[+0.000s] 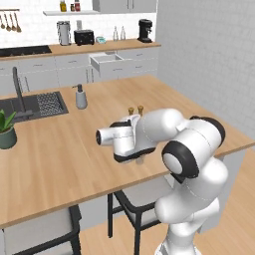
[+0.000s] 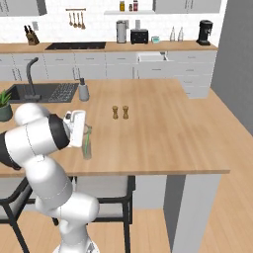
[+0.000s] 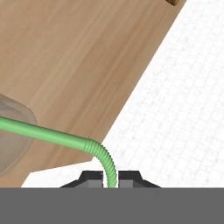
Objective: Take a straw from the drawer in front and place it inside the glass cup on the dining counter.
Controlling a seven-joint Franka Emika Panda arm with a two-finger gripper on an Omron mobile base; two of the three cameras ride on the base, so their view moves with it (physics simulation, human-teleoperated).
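Your tabletop [image 3: 74,57]: light wood, visible grain, smooth matt finish. Straw [image 3: 48,134]: green plastic look, smooth along shaft, ribbed at bend. Glass cup [image 2: 87,143]: clear greyish glass, see-through. Claw [image 3: 110,178]: dark matt fingertips, pinched on straw. You see shakers [image 2: 120,112]: brown, wood-like. Drawer [image 1: 107,61]: light grey front, white inside, matt. Sink [image 1: 35,105]: dark, matt.

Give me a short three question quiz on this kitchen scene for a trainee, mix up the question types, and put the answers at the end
1. True or false: the gripper is shut on the straw.
2. The straw's long end reaches into: A) the sink B) the glass cup C) the drawer.
3. Fill in: the drawer on the wall counter is ____.

Key: 1 true; 2 B; 3 open.
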